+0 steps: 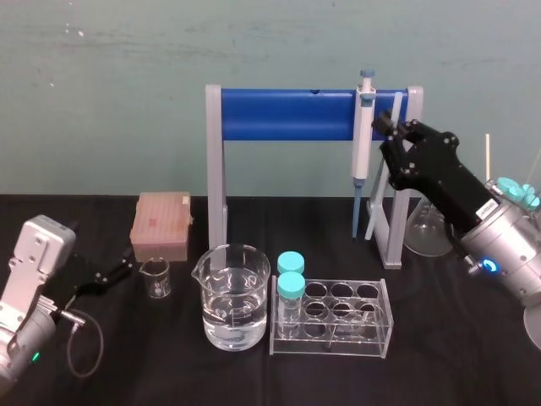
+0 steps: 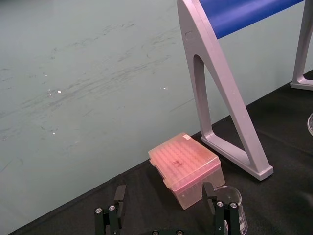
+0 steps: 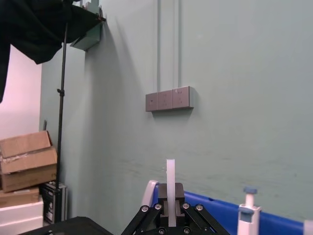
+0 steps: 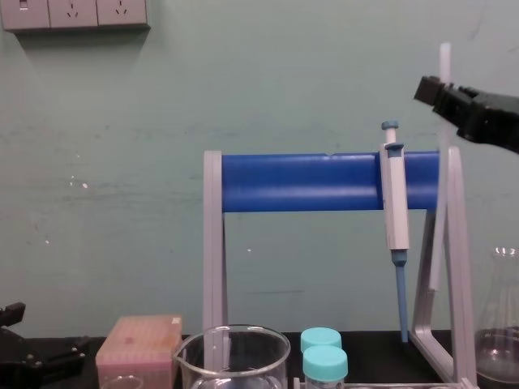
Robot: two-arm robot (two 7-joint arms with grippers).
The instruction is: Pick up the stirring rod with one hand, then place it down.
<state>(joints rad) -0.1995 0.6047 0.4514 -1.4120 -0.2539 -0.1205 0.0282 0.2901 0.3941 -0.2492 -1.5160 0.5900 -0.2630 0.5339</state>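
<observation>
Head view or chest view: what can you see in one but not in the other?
Head view, not chest view: the open holes of the tube rack, and the grey block of the parked left arm at the table's left. Chest view, not head view: the wall sockets high up. Both share the blue stand, the pipette hanging on it, the big beaker, the pink box, and the right hand gripping the stirring rod.
</observation>
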